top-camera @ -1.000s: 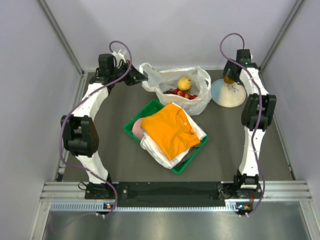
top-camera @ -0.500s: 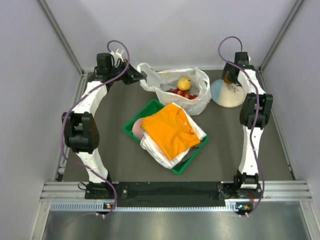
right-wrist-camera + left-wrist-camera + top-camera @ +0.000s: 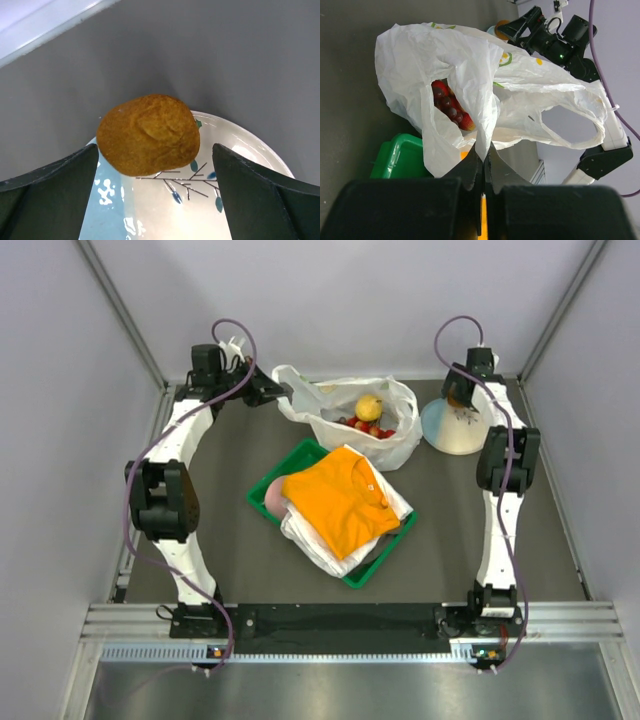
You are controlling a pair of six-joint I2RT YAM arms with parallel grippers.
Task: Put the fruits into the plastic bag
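The white plastic bag (image 3: 355, 420) stands open at the back of the table. It holds a yellow pear-like fruit (image 3: 369, 406), red strawberry pieces (image 3: 372, 429) and dark grapes (image 3: 443, 100). My left gripper (image 3: 282, 395) is shut on the bag's left edge (image 3: 485, 135) and holds it up. The small orange (image 3: 148, 134) lies on the far part of the pale plate (image 3: 200, 210). My right gripper (image 3: 456, 395) is open above the plate, its fingers (image 3: 47, 185) either side of the orange and not touching it.
A green tray (image 3: 290, 478) with folded orange and white clothes (image 3: 340, 502) and a pink rounded item (image 3: 274, 498) sits just in front of the bag. The plate (image 3: 458, 428) stands right of the bag. Grey walls close in the back and sides.
The left gripper has shifted slightly to the left, and the right gripper has come down. The right gripper has moved over the orange on the plate's far edge. The left gripper keeps its hold on the bag.
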